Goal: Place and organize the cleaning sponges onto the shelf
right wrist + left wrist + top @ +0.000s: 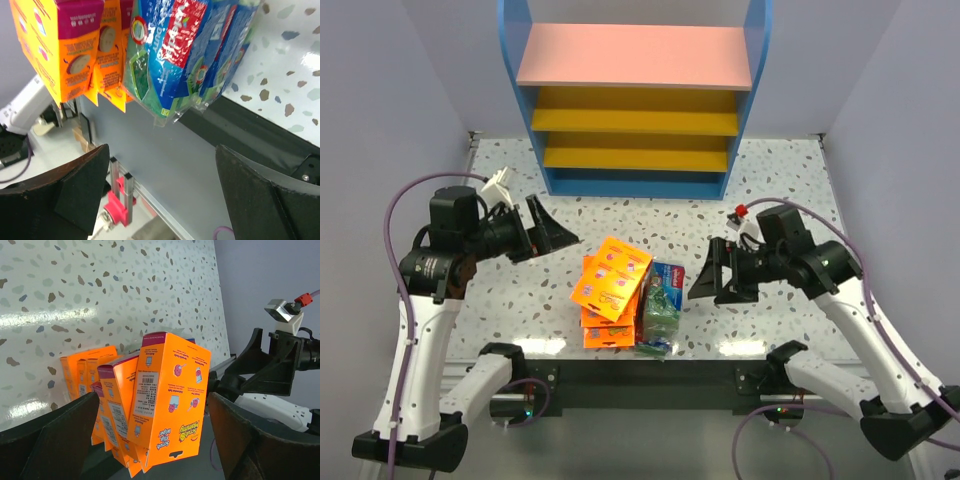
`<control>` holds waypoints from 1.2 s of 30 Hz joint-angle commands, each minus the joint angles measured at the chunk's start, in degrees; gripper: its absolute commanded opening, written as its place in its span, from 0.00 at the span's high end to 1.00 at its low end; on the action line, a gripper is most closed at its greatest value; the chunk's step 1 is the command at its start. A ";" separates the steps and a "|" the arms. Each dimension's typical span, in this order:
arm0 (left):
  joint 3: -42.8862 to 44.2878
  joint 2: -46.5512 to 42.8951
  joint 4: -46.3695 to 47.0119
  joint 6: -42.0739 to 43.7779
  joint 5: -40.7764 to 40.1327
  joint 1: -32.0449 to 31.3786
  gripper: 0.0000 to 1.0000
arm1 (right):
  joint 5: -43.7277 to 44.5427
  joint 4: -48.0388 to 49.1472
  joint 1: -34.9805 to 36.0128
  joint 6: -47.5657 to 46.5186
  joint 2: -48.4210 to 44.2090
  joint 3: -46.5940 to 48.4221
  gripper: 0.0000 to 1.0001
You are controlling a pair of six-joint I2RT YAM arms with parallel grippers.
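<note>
Now, from above: the left hand [556, 238] is spread wide and holding nothing, and the right hand [712, 282] faces it, also spread and empty. Between them on the table [800, 190] sit the orange packs [610, 290], nearer the left hand, with the green packs [662, 305] touching them on the right hand's side. The shelf [635, 55] stands well beyond both hands.

Left wrist: the orange packs [170, 390] are dead ahead, framed by the open fingers [50, 440] and untouched.

Right wrist: the green packs [185, 50] are ahead of the spread fingers [260, 190], with orange beside them.

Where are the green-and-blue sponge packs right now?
Top view: the green-and-blue packs lie near the table's front edge, against the right side of the orange packs.
</note>
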 commanded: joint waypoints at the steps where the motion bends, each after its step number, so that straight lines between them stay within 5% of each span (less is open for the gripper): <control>1: -0.17 -0.23 -0.37 1.68 0.69 -0.26 0.05 | 2.65 2.05 4.07 1.14 1.78 -0.40 0.11; 9: -1.83 -0.23 2.26 0.54 -3.18 -0.35 0.04 | 13.21 12.76 14.62 11.16 5.12 -4.71 0.16; 20: -4.38 -1.02 4.38 0.62 -4.85 -0.35 0.04 | 19.46 22.44 16.82 21.88 7.24 -11.11 0.42; 24: -5.26 -0.85 4.81 0.89 -4.68 -0.26 0.04 | 18.75 24.11 16.91 23.12 5.66 -14.55 0.68; 25: -5.35 -0.76 4.90 0.98 -4.59 -0.26 0.04 | 18.84 24.12 17.00 23.12 5.31 -14.90 0.87; 27: -5.27 -0.67 4.99 1.24 -4.50 -0.26 0.04 | 19.28 22.90 16.91 22.33 4.43 -13.94 1.00; 36: -0.35 2.14 4.38 3.17 -5.12 -0.26 0.04 | 27.26 3.06 12.97 11.00 7.76 11.26 1.00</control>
